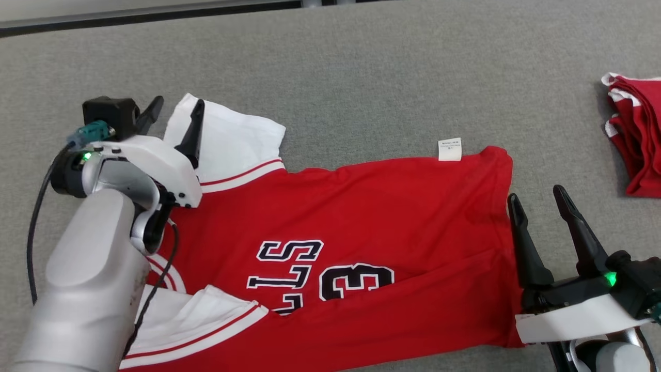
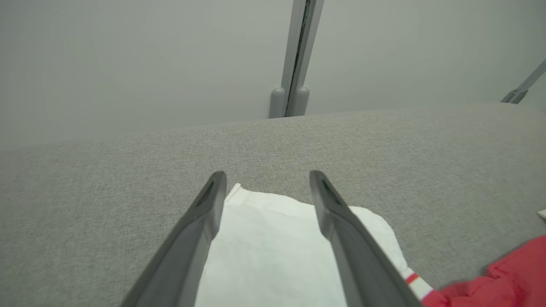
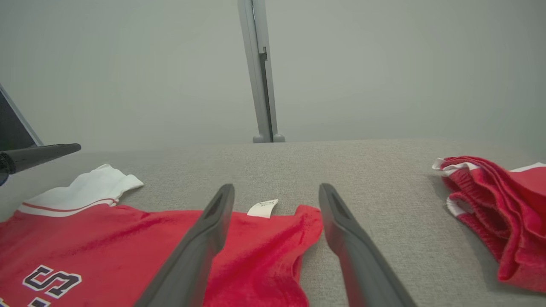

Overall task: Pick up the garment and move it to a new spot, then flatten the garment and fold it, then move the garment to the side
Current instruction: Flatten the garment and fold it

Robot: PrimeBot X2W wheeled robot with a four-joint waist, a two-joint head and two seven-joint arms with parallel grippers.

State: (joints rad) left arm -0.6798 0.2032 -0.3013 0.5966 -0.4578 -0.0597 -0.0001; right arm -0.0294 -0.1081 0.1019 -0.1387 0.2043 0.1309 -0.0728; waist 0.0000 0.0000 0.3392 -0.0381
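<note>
The left gripper [image 1: 178, 101] hangs with fingers spread and empty over the white sleeve [image 1: 232, 139] of the red jersey [image 1: 361, 206], and its forearm hides the collar. The right gripper [image 1: 535, 192], also spread and empty, sits just beside the hem. Between them the jersey lies on the grey table [image 1: 361, 62], its near edge cut off and its lettering partly lost in a fold; beyond the right fingers a white label [image 1: 449, 150] pokes out, and farther to their outer side lies a folded red pile [image 1: 638, 139], cropped.

Grey fabric tabletop [image 1: 361, 77] before a plain pale wall [image 3: 384, 64].
</note>
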